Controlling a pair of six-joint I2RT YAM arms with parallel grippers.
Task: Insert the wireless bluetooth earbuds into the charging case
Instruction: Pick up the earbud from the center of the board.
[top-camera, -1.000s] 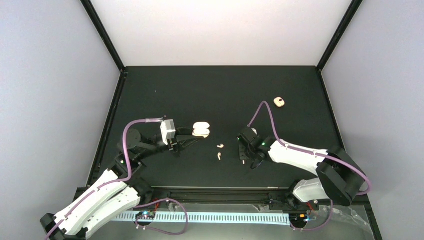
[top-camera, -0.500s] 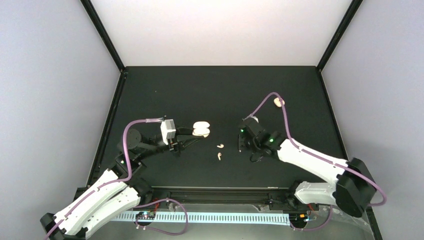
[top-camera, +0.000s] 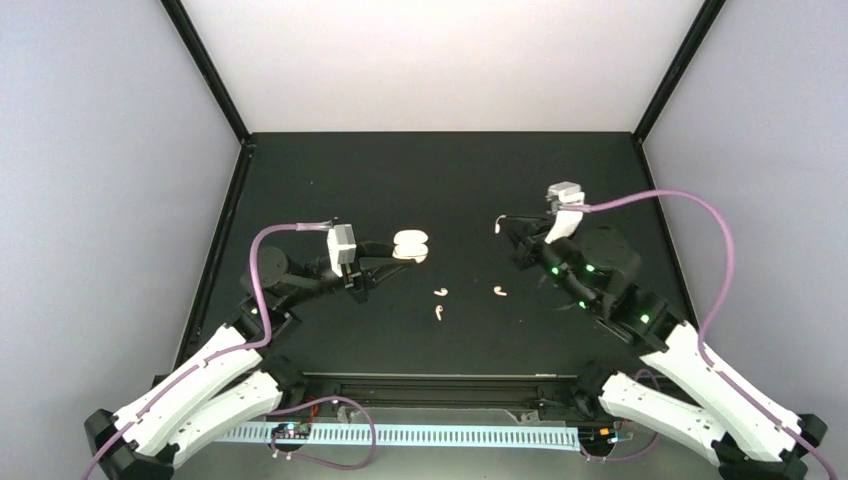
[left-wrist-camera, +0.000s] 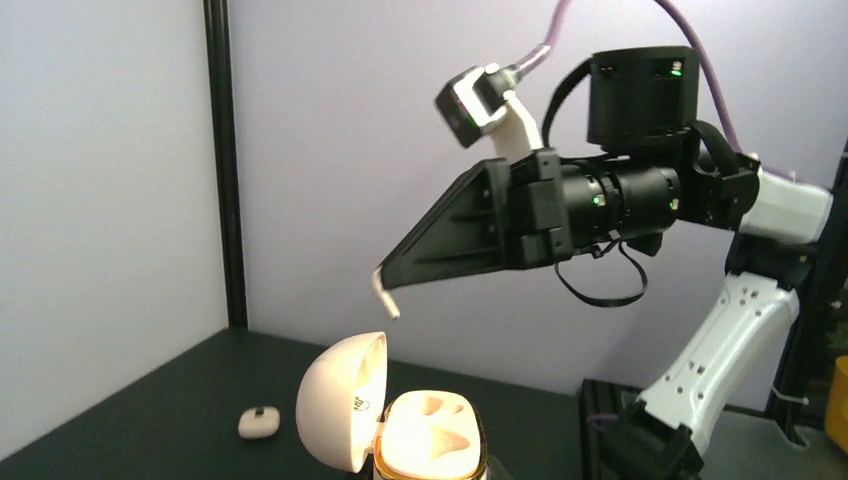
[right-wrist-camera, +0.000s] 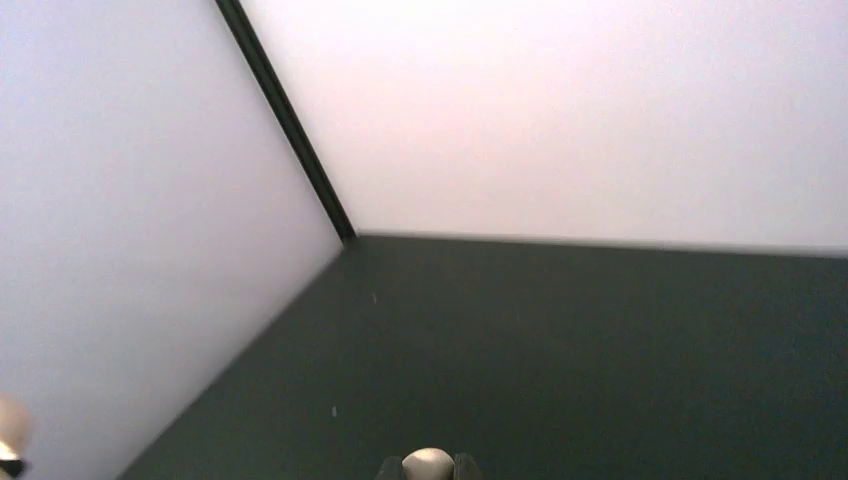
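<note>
My left gripper (top-camera: 404, 251) is shut on the open cream charging case (top-camera: 409, 246) and holds it just above the black table. In the left wrist view its lid (left-wrist-camera: 343, 400) stands open to the left and both sockets (left-wrist-camera: 432, 432) are empty. My right gripper (top-camera: 500, 226) is raised to the case's right and is shut on one pale earbud (top-camera: 498, 226). The earbud's stem hangs from the fingertips in the left wrist view (left-wrist-camera: 386, 297), and its head shows between the fingertips in the right wrist view (right-wrist-camera: 428, 464). Three more earbuds lie on the table (top-camera: 440, 292) (top-camera: 438, 313) (top-camera: 500, 291).
A second small closed cream case (left-wrist-camera: 259, 423) lies on the table at the back; in the top view my right wrist hides it. Black frame posts stand at the table's back corners (top-camera: 205, 70) (top-camera: 680, 70), with pale walls behind.
My right arm has lifted from the table and swung back and to the right with an earbud in its fingers. An earbud now shows where the arm was. The left gripper has shifted slightly.
</note>
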